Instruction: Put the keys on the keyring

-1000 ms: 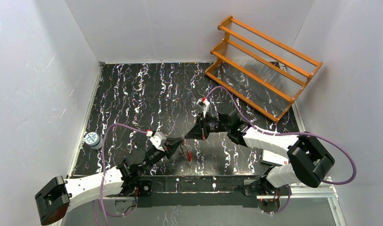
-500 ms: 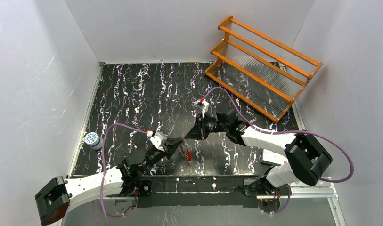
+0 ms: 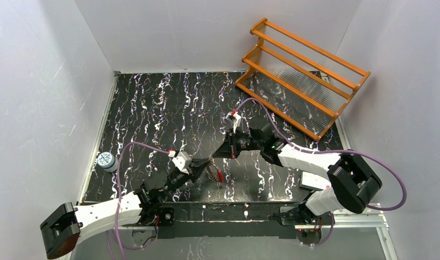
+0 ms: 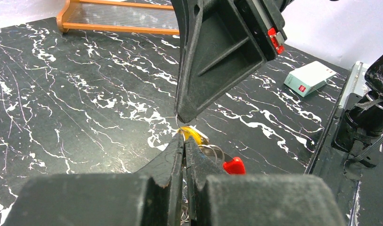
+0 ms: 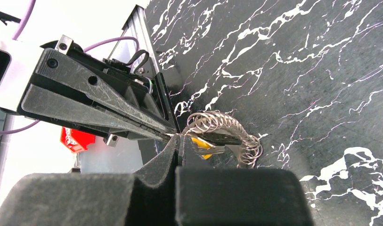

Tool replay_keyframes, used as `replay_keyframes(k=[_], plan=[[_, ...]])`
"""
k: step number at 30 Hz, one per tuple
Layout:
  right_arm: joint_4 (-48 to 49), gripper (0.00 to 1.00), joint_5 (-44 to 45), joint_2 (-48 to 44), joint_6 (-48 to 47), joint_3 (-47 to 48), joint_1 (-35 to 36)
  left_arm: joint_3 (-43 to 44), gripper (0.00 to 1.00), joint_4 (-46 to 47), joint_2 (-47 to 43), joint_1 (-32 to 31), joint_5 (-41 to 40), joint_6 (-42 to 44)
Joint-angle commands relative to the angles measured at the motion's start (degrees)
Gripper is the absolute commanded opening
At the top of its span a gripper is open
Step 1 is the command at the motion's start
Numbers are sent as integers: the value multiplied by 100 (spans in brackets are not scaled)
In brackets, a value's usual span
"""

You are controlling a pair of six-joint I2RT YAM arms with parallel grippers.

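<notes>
Right at closed left hand (image 4: 183, 139), right hand (image 5: 179, 142) tips: keyring (image 5: 218, 117).

Top camera looks down on the whole table (image 3: 152, 108); close wrist cameras face each other across the keyring (image 5: 217, 120).

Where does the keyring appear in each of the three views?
Top external: keyring lower centre, at the left gripper tip.
Left wrist: keyring just below centre, past that tip.
Right wrist: keyring right of centre, a coiled loop.
Shared landmark: the shut left gripper beside it.
</notes>
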Motion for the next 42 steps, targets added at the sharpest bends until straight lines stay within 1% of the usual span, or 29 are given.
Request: replay_keyframes(k=[1,10,19,22,27,35,42], plan=[[75,1,0,46,59,283,-102,-37,0,226,-48,-28,63,-20],[-157,1,-193,254,18,318,-103,-35,0,226,-48,-28,53,-24],[-106,1,-159,-330,-228,184,-106,-50,0,231,-23,-33,-77,-81],[-57,1,-319,-451,-256,223,-104,-53,0,235,-10,-30,-63,-64],[-21,1,-549,-276,-169,328,-101,-44,0,237,-10,-38,-54,-47],[50,1,-529,96,-83,460,-104,-43,0,238,-14,-35,-10,-37],[-14,1,-484,106,-89,436,-104,-42,0,240,-20,-36,-10,-37]])
